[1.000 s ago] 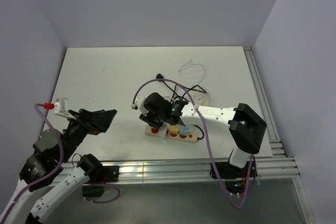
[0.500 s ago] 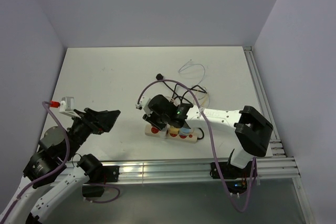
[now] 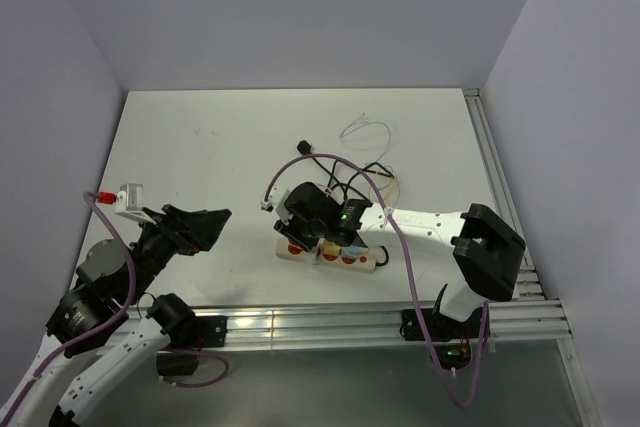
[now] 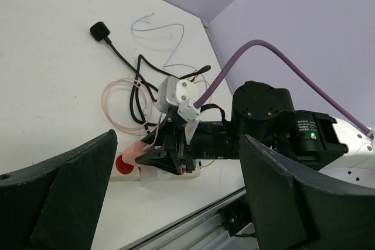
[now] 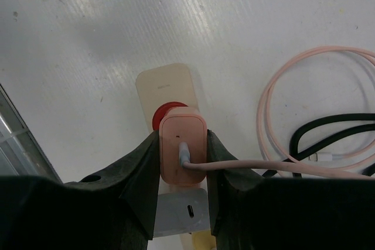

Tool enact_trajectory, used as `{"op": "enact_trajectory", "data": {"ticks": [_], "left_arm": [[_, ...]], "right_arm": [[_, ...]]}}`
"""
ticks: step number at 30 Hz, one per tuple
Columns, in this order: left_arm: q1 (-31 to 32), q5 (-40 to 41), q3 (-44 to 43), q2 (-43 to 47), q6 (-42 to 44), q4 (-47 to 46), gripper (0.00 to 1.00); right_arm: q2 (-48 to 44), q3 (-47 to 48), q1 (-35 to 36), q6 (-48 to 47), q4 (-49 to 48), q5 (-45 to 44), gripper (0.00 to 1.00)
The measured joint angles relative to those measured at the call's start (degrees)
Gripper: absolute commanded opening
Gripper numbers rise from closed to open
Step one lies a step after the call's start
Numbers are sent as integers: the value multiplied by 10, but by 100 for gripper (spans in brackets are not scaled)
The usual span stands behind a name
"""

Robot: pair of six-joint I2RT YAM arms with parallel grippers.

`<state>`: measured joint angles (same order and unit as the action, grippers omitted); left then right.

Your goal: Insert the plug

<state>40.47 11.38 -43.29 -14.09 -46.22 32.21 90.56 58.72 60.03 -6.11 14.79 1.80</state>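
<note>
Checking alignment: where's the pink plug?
Centre of the right wrist view: pink plug clamped in the right gripper, over the red socket of the power strip.

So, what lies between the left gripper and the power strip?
Nothing: the top view shows only bare table between the left gripper and the power strip.

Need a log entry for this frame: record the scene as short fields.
right gripper: jaws shut on the pink plug
plug position: over the strip, at its red disc; whether it is seated cannot be told
left gripper: jaws open, holding nothing, well left of the strip
cable: pink cable runs from the plug into a coil on the table
other: black plug lies loose beyond the strip
</note>
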Motion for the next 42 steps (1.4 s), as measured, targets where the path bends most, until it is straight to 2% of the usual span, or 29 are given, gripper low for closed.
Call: {"op": "enact_trajectory", "data": {"ticks": [22,33,42], "left_arm": [[0,0,0,0,0,0,90],[0,0,0,8,0,1,91],[0,-5,0,12,3,2,92]], "right_arm": [[8,-12,0,-45,-37,22,0],[-11,-52,-7,-86,-76,53,0],[16,-19,-23,-89,-44,84,0]]}}
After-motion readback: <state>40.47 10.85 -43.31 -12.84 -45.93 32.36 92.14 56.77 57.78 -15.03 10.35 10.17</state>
